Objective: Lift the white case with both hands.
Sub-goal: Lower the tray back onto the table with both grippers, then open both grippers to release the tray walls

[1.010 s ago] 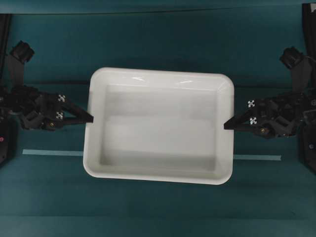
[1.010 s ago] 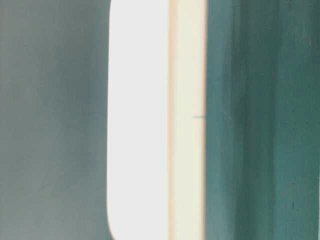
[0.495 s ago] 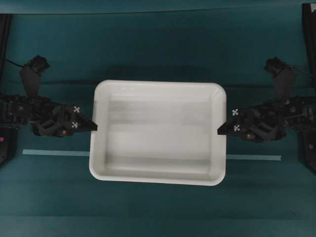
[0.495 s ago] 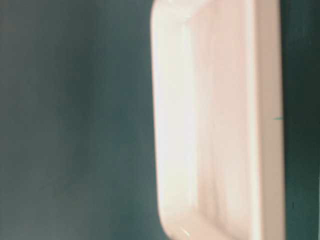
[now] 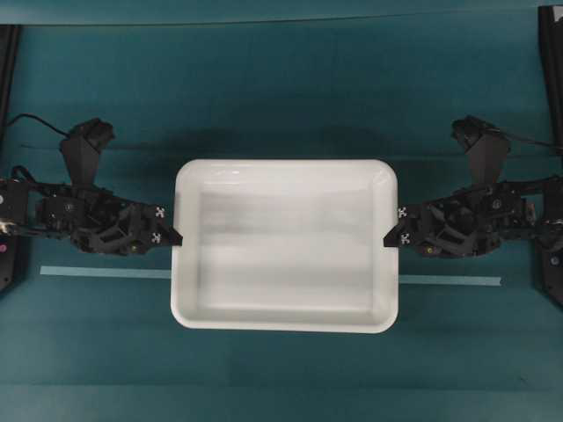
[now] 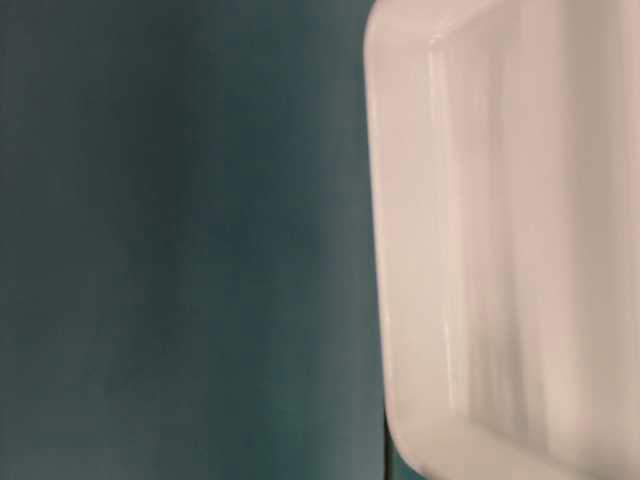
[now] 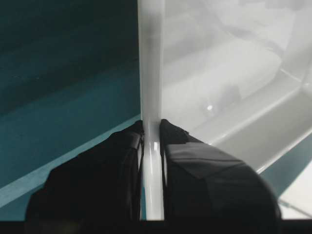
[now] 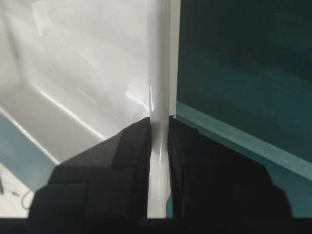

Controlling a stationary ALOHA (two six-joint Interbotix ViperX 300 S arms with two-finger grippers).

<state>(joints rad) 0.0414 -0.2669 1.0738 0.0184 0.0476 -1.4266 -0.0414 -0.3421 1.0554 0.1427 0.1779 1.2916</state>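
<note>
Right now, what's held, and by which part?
The white case: left hand pinches the left rim, right hand pinches the right rim.

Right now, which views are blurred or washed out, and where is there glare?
Table-level view: soft and out of focus, the white case a pale blur. Overhead view: sharp, faint streaks on the case floor. Wrist views: crisp on the rim, small glints inside the case.

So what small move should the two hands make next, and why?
Probably raise both together, level and at equal pace. The left hand and right hand are each shut on the rim of the white case, at opposite short sides, so uneven motion would likely tilt it or twist it loose.
</note>
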